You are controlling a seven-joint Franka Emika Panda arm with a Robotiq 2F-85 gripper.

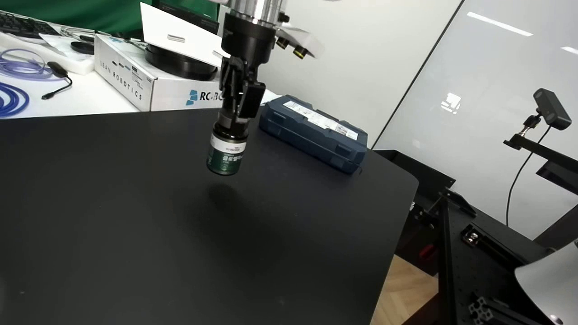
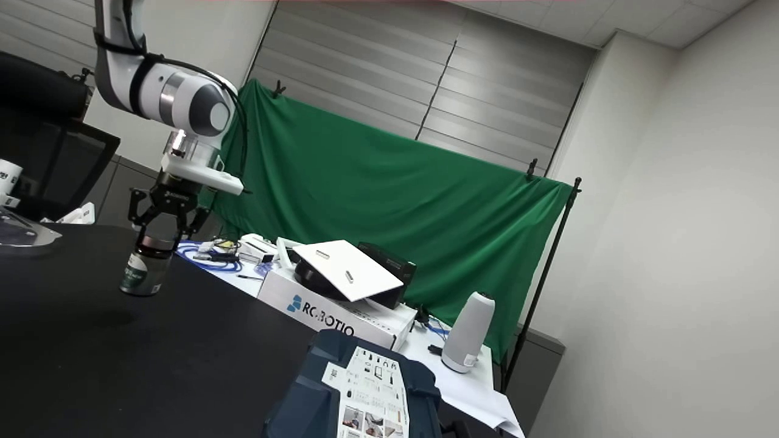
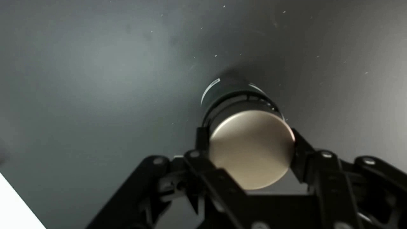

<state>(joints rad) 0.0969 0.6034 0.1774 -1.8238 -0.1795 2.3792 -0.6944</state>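
Your black two-fingered gripper clamps the round pale-gold lid of a white-banded, dark-green cylindrical jar, which hangs above the matte black tabletop. Gripped only near its top, the jar could tilt or slip free if you move abruptly.

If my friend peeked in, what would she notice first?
Probably the jar, gripped by the robot's gripper in the air above the black table. Then maybe the big green cloth hanging in the background, and the dark blue case lying on the table.
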